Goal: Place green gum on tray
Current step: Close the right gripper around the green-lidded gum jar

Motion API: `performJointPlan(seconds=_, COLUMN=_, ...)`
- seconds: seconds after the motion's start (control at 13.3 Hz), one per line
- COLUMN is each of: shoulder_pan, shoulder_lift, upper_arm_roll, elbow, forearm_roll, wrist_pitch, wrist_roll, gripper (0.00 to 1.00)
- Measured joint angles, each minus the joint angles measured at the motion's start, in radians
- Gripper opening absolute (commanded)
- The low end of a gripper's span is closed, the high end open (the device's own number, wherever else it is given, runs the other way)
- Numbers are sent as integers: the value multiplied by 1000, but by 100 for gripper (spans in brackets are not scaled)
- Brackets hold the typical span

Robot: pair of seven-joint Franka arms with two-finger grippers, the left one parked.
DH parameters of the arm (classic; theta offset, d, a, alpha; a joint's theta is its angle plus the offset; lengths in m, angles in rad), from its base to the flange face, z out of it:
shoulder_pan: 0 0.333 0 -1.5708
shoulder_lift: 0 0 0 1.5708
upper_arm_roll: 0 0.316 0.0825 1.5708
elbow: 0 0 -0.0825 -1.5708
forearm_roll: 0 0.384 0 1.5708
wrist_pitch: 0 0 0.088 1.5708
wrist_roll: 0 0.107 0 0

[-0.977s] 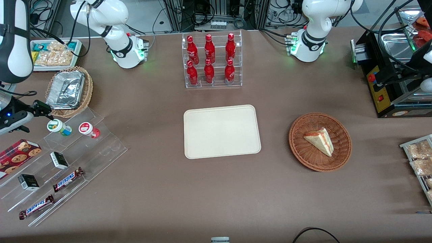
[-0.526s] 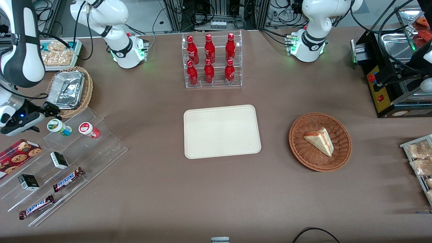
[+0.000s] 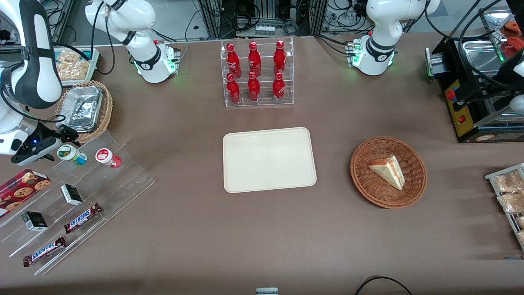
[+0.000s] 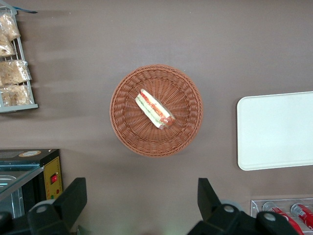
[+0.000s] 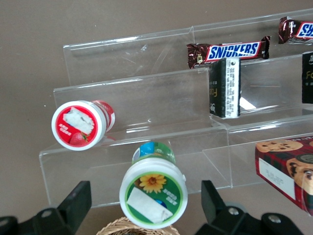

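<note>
The green gum [image 3: 70, 153], a small canister with a white lid and a green and yellow label, lies on the top step of a clear acrylic stand [image 3: 82, 196]. In the right wrist view the green gum [image 5: 154, 192] sits between my open fingers, which do not touch it. My gripper [image 3: 65, 137] is just at the gum's lid end. The red-labelled canister [image 3: 107, 157] lies beside the gum and shows in the right wrist view too [image 5: 80, 124]. The cream tray [image 3: 269, 159] lies at the table's middle, bare.
A wicker basket with a foil pan [image 3: 84, 108] stands close by the gripper. The stand also holds Snickers bars [image 3: 82, 217], small dark boxes [image 3: 71, 194] and a cookie box [image 3: 20, 186]. A rack of red bottles [image 3: 256, 73] and a basket with a sandwich [image 3: 388, 172] stand farther along.
My gripper has moved toward the green gum's lid end, and the arm has come down over the table's end. The gum has not moved.
</note>
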Motion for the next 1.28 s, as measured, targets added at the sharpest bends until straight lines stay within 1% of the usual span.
performJointPlan(seconds=0.6, shoulder_pan=-18, shoulder_lift=18, upper_arm_roll=-2, elbow=-7, forearm_roll=0, wrist_pitch=32, wrist_roll=-15, gripper=99)
performJointPlan(seconds=0.9, shoulder_pan=-20, shoulder_lift=25, upper_arm_roll=-4, elbow=-7, forearm_roll=0, wrist_pitch=37, wrist_roll=-19, gripper=86)
performJointPlan(seconds=0.98, shoulder_pan=-20, shoulder_lift=25, upper_arm_roll=-3, elbow=-7, forearm_roll=0, wrist_pitch=37, wrist_roll=-19, gripper=85)
performJointPlan(seconds=1.05, shoulder_pan=-18, shoulder_lift=25, upper_arm_roll=-3, elbow=-7, forearm_roll=0, wrist_pitch=37, wrist_roll=-19, gripper=82)
performJointPlan(seconds=1.28, shoulder_pan=-14, shoulder_lift=25, upper_arm_roll=-3, elbow=-7, forearm_roll=5, wrist_pitch=37, wrist_roll=-19, gripper=84)
